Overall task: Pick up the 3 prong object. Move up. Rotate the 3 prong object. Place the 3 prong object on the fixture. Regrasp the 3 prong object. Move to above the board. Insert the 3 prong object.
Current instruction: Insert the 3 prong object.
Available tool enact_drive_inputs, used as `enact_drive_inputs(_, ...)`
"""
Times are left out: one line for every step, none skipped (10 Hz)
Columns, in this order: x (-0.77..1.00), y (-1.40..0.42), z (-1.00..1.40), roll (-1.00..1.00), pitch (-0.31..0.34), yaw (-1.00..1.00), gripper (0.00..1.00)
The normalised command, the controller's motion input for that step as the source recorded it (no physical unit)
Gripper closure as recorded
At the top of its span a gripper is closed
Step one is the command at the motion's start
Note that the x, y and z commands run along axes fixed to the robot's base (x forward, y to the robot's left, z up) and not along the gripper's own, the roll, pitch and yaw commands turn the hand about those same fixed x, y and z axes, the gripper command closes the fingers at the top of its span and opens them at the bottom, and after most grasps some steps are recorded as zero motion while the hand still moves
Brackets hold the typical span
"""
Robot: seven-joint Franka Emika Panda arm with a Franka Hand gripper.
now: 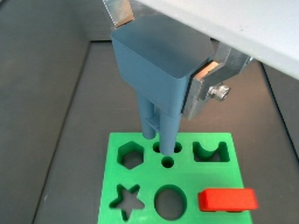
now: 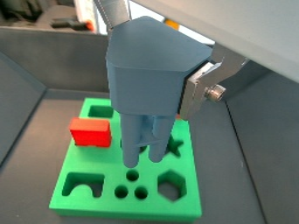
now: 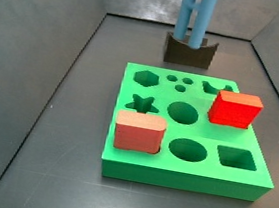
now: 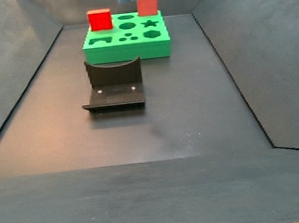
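Overhead, tool [image 1: 176, 66] gripping 3 prong object [image 2: 146, 122], above board [image 1: 140, 140]

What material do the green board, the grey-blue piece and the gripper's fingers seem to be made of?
The green board looks like matte plastic, perhaps printed: its colour is uniform and it shows no shine. The grey-blue piece, held in the gripper above the board, also looks like dull plastic with an even, soft surface. The gripper's fingers look like bare metal: silver, with bright reflections and a screw.

even, soft overhead light; faint shadows; close wrist views slightly blurred
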Motion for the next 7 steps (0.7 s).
enact_drive_inputs(0.05, 0.19, -0.51, 0.09, -0.077, -0.61, 1.00)
enact_drive_inputs(0.00, 0.17, -0.51, 0.08, -0.060, -0.55, 1.00)
enact_drive_inputs(0.00, 0.15, -0.51, 0.08, -0.064, -0.53, 1.00)
enact_drive_inputs(0.00, 0.00, -0.30, 0.05, -0.024, -0.33, 1.00)
enact_drive_inputs(0.00, 0.00, -0.07, 0.00, -0.053, -0.10, 1.00)
enact_drive_inputs(0.02, 0.00, -0.19, 0.00, -0.027, -0.10, 1.00)
enact_drive_inputs(0.00, 0.00, -0.50, 0.09, -0.057, -0.28, 1.00)
